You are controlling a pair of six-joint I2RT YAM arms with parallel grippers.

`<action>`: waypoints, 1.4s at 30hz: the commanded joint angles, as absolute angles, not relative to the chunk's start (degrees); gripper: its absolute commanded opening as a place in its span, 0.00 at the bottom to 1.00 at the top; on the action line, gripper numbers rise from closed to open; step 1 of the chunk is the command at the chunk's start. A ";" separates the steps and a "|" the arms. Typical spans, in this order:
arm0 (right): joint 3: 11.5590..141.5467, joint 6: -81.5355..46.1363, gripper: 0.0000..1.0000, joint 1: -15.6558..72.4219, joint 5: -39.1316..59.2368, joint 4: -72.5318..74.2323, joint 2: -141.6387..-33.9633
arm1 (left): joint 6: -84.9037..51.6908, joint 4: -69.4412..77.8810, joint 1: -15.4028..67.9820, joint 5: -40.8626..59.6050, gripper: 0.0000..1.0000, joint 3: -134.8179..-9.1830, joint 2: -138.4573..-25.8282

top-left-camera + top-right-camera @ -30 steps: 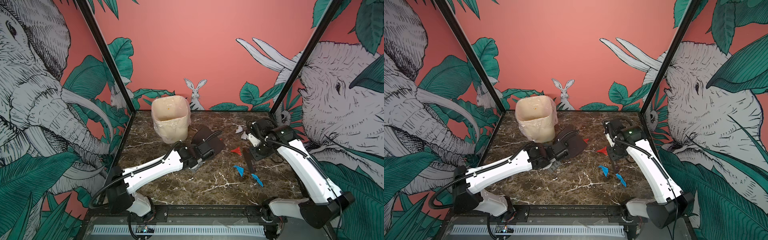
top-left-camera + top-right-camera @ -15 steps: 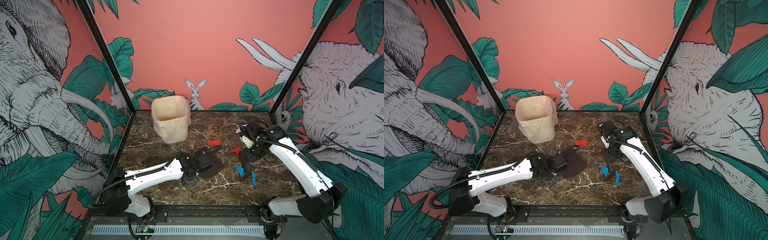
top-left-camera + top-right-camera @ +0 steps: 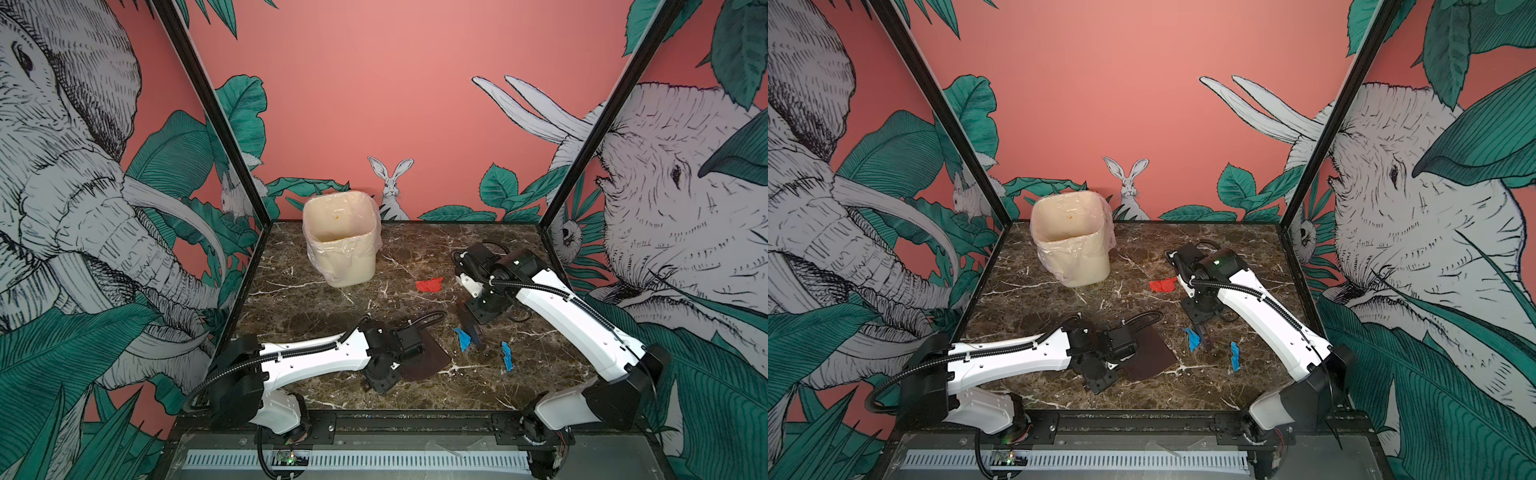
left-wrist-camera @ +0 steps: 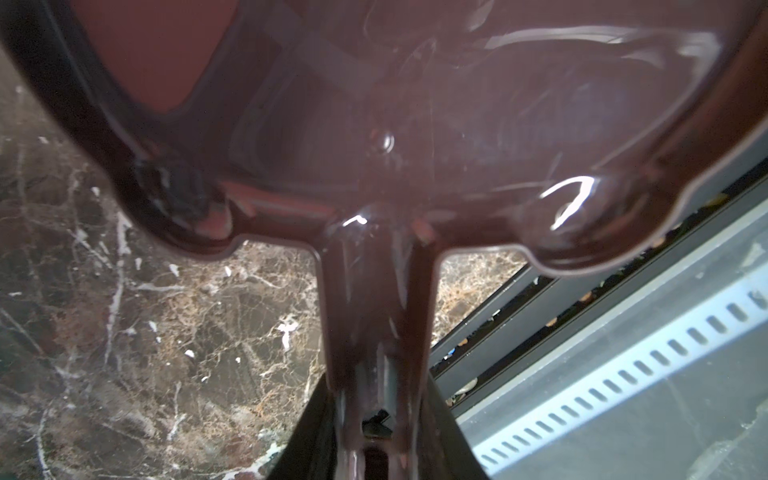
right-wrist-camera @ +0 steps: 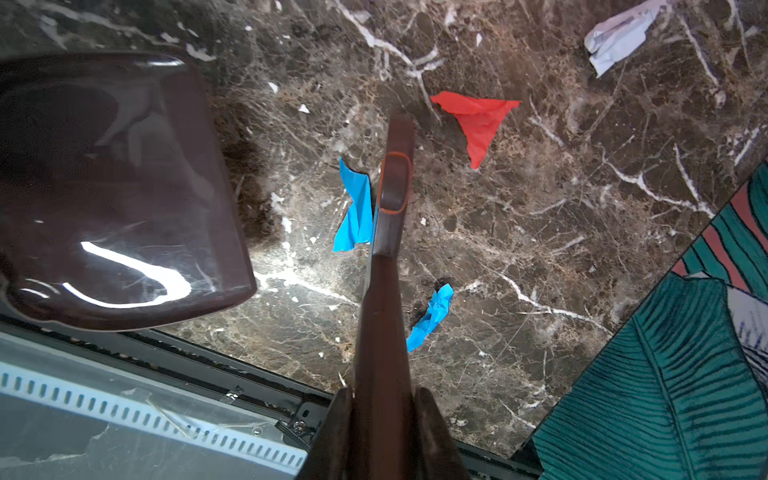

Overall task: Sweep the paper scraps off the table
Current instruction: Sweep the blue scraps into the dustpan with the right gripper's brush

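My left gripper (image 4: 380,415) is shut on the handle of a dark brown dustpan (image 4: 415,124), which lies low at the front middle of the table (image 3: 332,307). Shut on the handle of a brown brush (image 5: 392,199), my right gripper (image 5: 384,407) keeps the brush head (image 3: 475,332) down beside a blue paper scrap (image 3: 461,338). A second blue scrap (image 3: 507,356) lies to its right. Towards the middle sits a red scrap (image 3: 429,285). The right wrist view also shows a red triangular scrap (image 5: 478,120) and a white one (image 5: 619,35); my right arm hides both in the top views.
A cream bin (image 3: 340,245) lined with a clear bag stands at the back left of the table. Patterned walls close the left, back and right sides. A grey slotted panel (image 3: 374,459) runs beyond the black front edge.
My left arm has carried the dustpan from beside the bin to the front middle, uncovering a red scrap. The right arm has brought the brush left and forward, up against the blue scrap.
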State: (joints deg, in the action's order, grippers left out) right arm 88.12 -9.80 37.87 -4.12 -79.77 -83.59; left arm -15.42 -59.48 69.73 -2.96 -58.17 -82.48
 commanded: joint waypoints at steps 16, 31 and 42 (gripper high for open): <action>93.91 -6.50 0.00 38.36 -10.60 -85.00 -86.90 | -13.28 -59.02 70.84 0.41 0.00 -60.00 -88.32; 94.79 -4.76 0.00 38.86 -8.58 -85.57 -90.22 | -12.12 -60.12 71.63 -3.59 0.00 -63.72 -92.90; 96.14 -4.65 0.00 42.30 -5.31 -86.07 -93.74 | -12.39 -60.48 71.62 -4.38 0.00 -63.66 -93.32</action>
State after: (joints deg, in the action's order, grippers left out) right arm 94.94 -4.84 41.06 -7.51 -85.27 -92.14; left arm -12.03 -58.83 71.29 -3.81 -62.59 -93.47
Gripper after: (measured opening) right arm 0.213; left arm 0.291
